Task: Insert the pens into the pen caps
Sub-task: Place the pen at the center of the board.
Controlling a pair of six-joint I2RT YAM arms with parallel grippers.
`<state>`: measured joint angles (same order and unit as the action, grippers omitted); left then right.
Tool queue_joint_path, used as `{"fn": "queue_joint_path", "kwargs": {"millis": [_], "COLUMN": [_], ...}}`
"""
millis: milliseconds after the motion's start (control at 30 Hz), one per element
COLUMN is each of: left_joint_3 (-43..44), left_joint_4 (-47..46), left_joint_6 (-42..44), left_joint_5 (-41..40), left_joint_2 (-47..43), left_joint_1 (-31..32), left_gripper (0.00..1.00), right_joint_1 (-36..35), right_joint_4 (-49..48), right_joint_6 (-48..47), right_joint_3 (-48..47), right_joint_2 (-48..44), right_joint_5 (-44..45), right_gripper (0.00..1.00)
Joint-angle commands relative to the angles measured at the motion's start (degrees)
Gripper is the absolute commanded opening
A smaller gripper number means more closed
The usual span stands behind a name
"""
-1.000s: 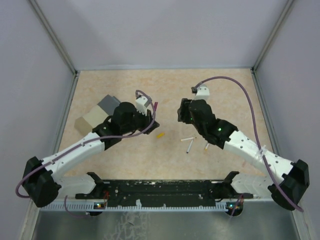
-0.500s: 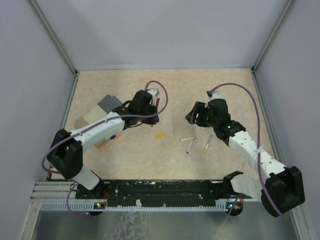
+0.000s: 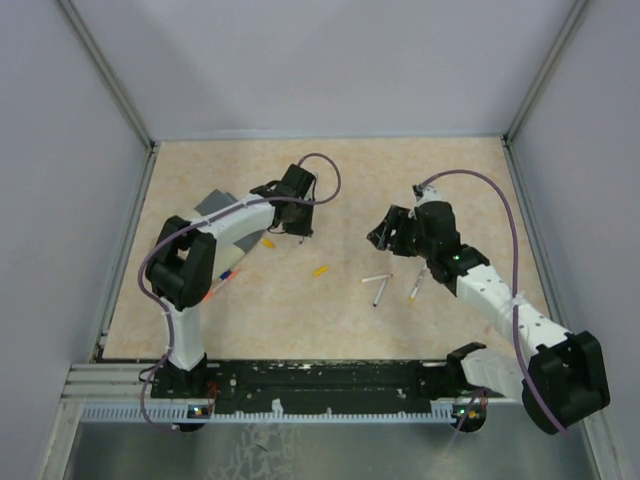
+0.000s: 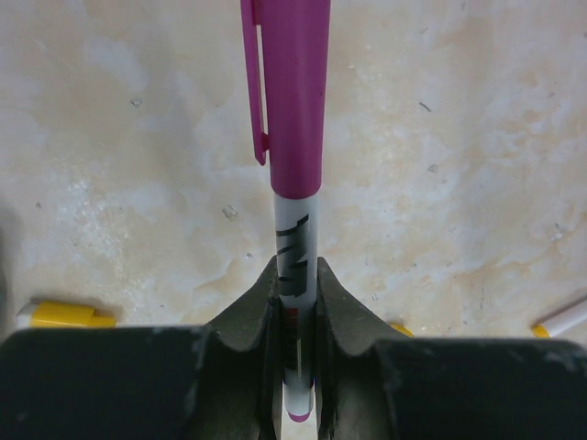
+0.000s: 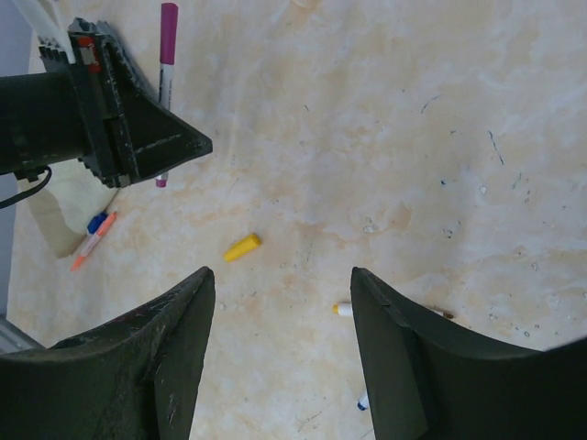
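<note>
Left end effector (image 4: 295, 280) farther, one pen (image 4: 295, 225)

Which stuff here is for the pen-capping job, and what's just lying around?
Job: magenta pen, capped, in left tool; yellow cap; loose pens; orange pen.
Lying about: grey-lidded box.

Robotics lab cell, plain grey walls (image 3: 330, 60), aluminium corner posts (image 3: 106, 72), beige marbled tabletop (image 3: 330, 320), black mounting rail (image 3: 330, 376)
</note>
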<state>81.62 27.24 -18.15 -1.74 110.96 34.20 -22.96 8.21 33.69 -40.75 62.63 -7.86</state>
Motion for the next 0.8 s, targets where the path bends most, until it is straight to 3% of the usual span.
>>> {"fn": "queue_joint_path", "kwargs": {"millis": [0,333,767], "left_joint_3": [3.18,4.67,3.68], "left_joint_4": [4.02,7.35,8.23], "left_joint_6": [0.74,1.54,0.83], "left_joint_5": [-2.84,-9.21,-9.27], "left_joint_2": [2.89,6.00,7.00], "left_joint_1": [-1.04,-1.24,-1.24], "left_gripper": [0.03,0.10,0.27], "right_joint_1": [0.11,0.11,0.11], "right_joint_4": [-2.68,-2.53,-2.25], "right_joint_6": [-0.14,-0.45,-0.24], "right_joint_3": [-0.68,-1.43,-0.64], "right_joint_2": [0.17,2.26,0.92], "right_joint_5": [-1.12,-2.94,-4.36], "right_gripper": [0.61,0.61,0.61]}}
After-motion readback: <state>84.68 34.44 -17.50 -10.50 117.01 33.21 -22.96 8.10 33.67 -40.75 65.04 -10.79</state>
